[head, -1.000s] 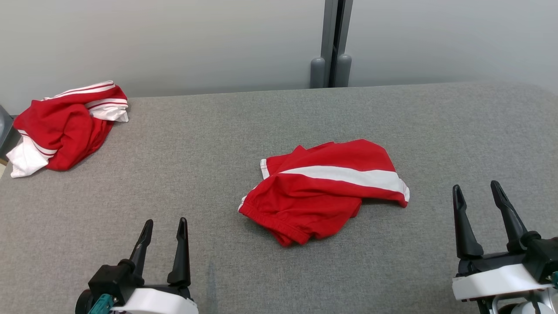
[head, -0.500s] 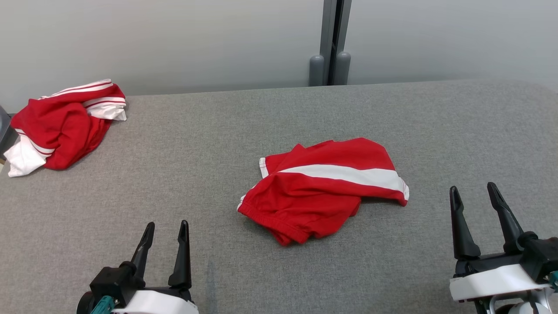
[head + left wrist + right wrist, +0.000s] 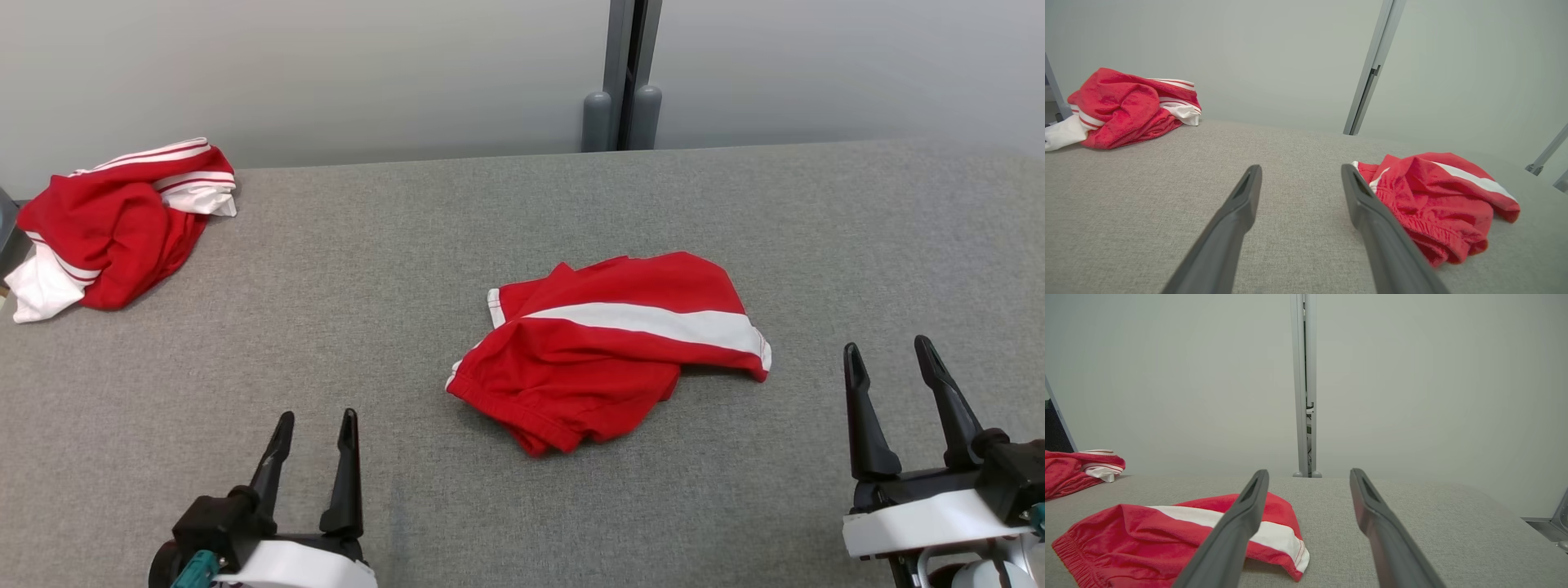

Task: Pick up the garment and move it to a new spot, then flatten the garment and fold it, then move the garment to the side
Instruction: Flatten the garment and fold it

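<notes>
While a crumpled red garment (image 3: pixel 608 351) with a white stripe is lying near the middle of a grey fabric-covered table (image 3: pixel 392 245), two dark-fingered grippers are hanging over the table's near side. The left gripper (image 3: pixel 317 416) is sitting apart from the garment's near left, and the right gripper (image 3: pixel 888 347) near its right end. Both are holding their fingers spread and are grasping nothing. A second red-and-white heap (image 3: pixel 106 229) is resting at the far left corner.

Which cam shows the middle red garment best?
Head view: the garment lies fully in frame from above, whole outline and white stripe visible. Left wrist view sees it low and side-on, its near edge behind a finger. Right wrist view cuts it off at the bottom edge, a finger crossing it.
</notes>
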Available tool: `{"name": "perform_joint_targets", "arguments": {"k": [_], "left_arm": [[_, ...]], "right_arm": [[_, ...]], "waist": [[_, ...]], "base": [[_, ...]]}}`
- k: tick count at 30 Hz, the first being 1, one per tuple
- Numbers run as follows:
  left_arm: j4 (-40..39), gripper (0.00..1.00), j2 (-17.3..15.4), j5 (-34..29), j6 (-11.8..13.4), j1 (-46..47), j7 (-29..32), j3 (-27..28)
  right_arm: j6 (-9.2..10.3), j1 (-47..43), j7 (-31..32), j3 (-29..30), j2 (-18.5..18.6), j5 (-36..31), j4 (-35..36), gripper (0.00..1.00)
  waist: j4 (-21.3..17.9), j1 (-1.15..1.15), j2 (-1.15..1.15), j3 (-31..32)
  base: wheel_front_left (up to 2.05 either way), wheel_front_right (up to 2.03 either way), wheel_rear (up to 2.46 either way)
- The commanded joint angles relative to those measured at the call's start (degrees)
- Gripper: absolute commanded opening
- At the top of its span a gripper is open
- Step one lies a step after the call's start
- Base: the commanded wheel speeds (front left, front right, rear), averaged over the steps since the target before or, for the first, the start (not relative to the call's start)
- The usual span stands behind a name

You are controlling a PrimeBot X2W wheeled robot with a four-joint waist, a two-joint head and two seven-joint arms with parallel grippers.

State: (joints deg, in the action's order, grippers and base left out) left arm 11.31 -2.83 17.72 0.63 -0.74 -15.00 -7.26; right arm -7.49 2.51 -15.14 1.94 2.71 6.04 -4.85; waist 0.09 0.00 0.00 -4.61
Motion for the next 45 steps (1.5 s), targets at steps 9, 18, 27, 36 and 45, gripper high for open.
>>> {"name": "perform_joint_targets", "arguments": {"k": [9, 18, 27, 36, 45], "left_arm": [[4.33, 1.0, -0.13, -3.34, -4.28, 7.56, 0.03, -7.14], [15.84, 1.0, -0.38, -4.86, -6.71, 20.94, 3.69, -14.09], [23.02, 0.95, -0.84, -4.9, -6.35, 26.08, 3.16, -14.42], [27.62, 0.0, -0.92, -8.07, -6.4, 30.47, 1.57, -17.91], [19.24, 0.0, -3.65, -13.4, -7.16, 25.14, -0.09, -25.49]], "right_arm": [[-0.01, 1.63, -0.02, 0.04, 0.34, -0.1, 0.12, 1.0], [-0.01, 3.35, -0.02, -1.29, 0.34, 0.38, 0.06, 1.0], [-0.01, 3.86, -0.02, 0.0, 0.33, 0.48, 0.26, 1.0], [-0.01, 4.25, -0.02, -1.08, 0.34, 0.86, 0.19, 1.0], [-0.01, 2.74, -0.02, -0.09, 0.33, 0.56, 0.13, 1.0]], "waist": [[-0.26, 0.0, 0.0, -1.5], [-4.24, 0.0, 0.0, -4.72], [-5.99, 0.0, 0.0, -6.66], [-6.51, 0.0, 0.0, -6.82], [-4.88, 0.0, 0.0, -5.38]], "base": [[0.0, 0.0, 0.0], [0.0, 0.0, 0.0], [0.0, 0.0, 0.0], [0.0, 0.0, 0.0], [0.0, 0.0, 0.0]]}}
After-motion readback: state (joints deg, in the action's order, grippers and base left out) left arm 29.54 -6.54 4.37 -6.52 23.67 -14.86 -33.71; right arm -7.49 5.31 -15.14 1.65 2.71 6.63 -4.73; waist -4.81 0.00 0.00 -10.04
